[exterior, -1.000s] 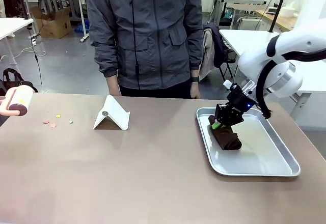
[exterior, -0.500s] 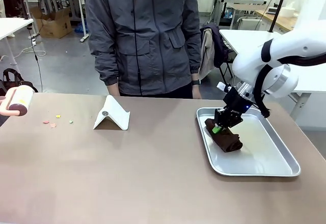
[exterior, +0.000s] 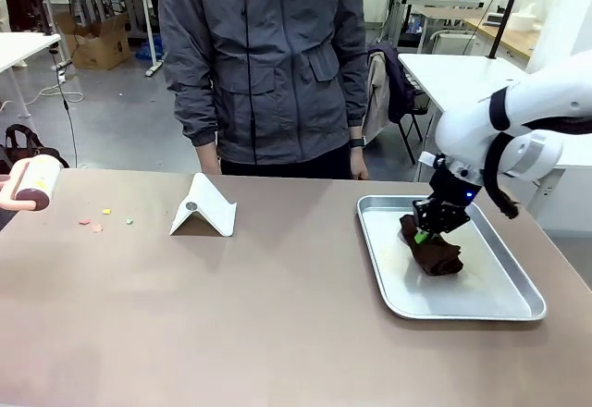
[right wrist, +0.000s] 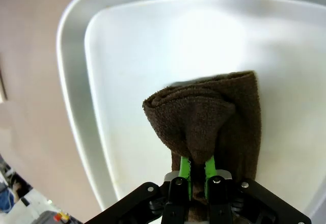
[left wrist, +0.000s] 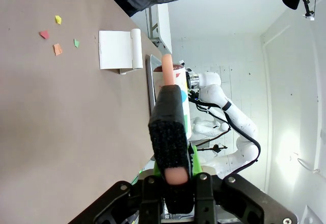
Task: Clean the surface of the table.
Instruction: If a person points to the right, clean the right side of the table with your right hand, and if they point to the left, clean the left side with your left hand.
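Right gripper (exterior: 424, 236) is clamped on the brown cloth (exterior: 438, 255) in the tray (exterior: 481, 309), so lift it clear of the rim before wiping the table (exterior: 277, 319) out front toward those paper scraps (exterior: 96, 223), while the left gripper (left wrist: 173, 177) is shut on, I think, a lint roller (exterior: 35, 185).

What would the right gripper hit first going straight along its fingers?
The right gripper is shut on the brown cloth; straight on, that cloth would likely press into the floor of the metal tray. How far above it is unclear.
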You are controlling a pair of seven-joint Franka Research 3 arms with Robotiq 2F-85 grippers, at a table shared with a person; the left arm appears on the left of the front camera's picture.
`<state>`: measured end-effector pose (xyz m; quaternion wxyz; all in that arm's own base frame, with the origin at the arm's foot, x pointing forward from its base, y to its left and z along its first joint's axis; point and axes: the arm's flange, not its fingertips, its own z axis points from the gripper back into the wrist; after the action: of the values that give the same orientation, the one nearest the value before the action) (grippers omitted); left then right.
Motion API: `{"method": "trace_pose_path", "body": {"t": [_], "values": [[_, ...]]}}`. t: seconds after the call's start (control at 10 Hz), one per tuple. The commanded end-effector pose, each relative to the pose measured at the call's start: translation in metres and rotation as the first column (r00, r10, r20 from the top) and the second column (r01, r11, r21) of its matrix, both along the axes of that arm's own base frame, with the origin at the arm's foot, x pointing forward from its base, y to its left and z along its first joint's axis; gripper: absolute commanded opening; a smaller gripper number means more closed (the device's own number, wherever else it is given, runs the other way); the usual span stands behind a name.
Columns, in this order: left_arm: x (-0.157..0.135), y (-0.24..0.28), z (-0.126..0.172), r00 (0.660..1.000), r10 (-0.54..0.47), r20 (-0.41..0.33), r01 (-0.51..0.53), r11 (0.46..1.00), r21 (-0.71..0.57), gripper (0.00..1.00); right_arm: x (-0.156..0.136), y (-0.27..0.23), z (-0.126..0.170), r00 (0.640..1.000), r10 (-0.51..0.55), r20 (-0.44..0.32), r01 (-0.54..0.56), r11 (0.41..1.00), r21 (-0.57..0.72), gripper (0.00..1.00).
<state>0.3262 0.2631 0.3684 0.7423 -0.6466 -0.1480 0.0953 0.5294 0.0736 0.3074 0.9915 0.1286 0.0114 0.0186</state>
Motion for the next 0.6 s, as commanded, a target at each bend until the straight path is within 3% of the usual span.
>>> {"method": "trace_pose_path", "body": {"t": [0.0,0.2,0.5], "values": [[-0.004,-0.003,0.004,1.0,0.001,0.008,-0.001,1.0,0.001,0.0,-0.012,-0.032,-0.003,0.995,-0.101,0.014,0.101,0.995,0.008,0.12],[-0.004,-0.003,0.004,1.0,0.001,0.008,-0.001,1.0,0.001,0.0,-0.017,-0.05,0.0,0.99,-0.144,0.009,0.142,0.982,0.128,0.12],[-0.004,-0.003,0.004,1.0,0.001,0.008,-0.001,1.0,0.001,0.0,-0.023,-0.065,0.009,0.981,-0.191,-0.038,0.19,0.892,0.411,0.12]]}}
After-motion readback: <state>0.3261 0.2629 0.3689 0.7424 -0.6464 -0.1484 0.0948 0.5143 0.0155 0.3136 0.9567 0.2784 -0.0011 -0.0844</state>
